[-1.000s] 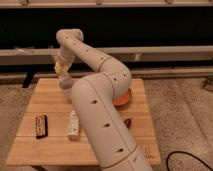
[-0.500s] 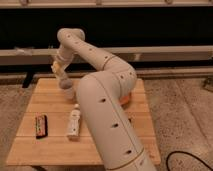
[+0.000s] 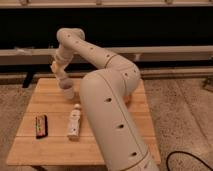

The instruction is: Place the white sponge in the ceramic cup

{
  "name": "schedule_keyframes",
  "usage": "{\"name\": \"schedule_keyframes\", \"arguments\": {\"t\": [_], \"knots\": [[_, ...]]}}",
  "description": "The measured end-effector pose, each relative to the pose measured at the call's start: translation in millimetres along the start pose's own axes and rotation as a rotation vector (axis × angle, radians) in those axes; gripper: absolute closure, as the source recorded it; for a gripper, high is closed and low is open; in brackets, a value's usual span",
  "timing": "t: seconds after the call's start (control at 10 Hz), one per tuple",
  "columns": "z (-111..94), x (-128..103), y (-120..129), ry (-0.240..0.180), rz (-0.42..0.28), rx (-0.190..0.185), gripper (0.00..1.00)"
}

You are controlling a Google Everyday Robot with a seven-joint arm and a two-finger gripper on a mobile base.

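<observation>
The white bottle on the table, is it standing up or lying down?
Lying down. The white bottle rests lengthwise on the wooden table, cap toward the back. The gripper hangs above the ceramic cup, behind it.

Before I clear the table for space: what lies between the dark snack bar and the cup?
Camera view: between the snack bar and the cup, only bare wood; the gripper hangs above the cup.

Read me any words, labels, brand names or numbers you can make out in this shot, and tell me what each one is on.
No text can be read.
White bottle: has a label, print too blurred to read.
Dark packet at the table's left: markings too blurred to read.
Ceramic cup: plain, no visible print.
Gripper, above the cup: no visible marking.
</observation>
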Motion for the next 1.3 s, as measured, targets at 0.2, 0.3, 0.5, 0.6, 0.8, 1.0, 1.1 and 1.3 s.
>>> {"name": "schedule_keyframes", "arguments": {"t": [0.2, 0.3, 0.5, 0.6, 0.8, 1.0, 1.1, 1.3], "knots": [[-1.7, 1.3, -0.4, 0.0, 0.0, 0.0, 0.2], [-2.9, 2.2, -1.3, 0.0, 0.002, -0.001, 0.2], [-4.8, 2.3, -1.0, 0.002, -0.002, -0.005, 0.2], [-4.5, 1.7, 0.4, 0.002, -0.005, -0.008, 0.2], [-2.4, 0.5, -0.8, -0.001, -0.005, -0.005, 0.24], [-3.7, -0.8, 0.9, 0.0, -0.009, -0.004, 0.1], [-3.2, 1.2, 1.4, 0.004, -0.009, -0.001, 0.03], [-4.1, 2.3, 0.7, 0.002, -0.008, 0.007, 0.0]]}}
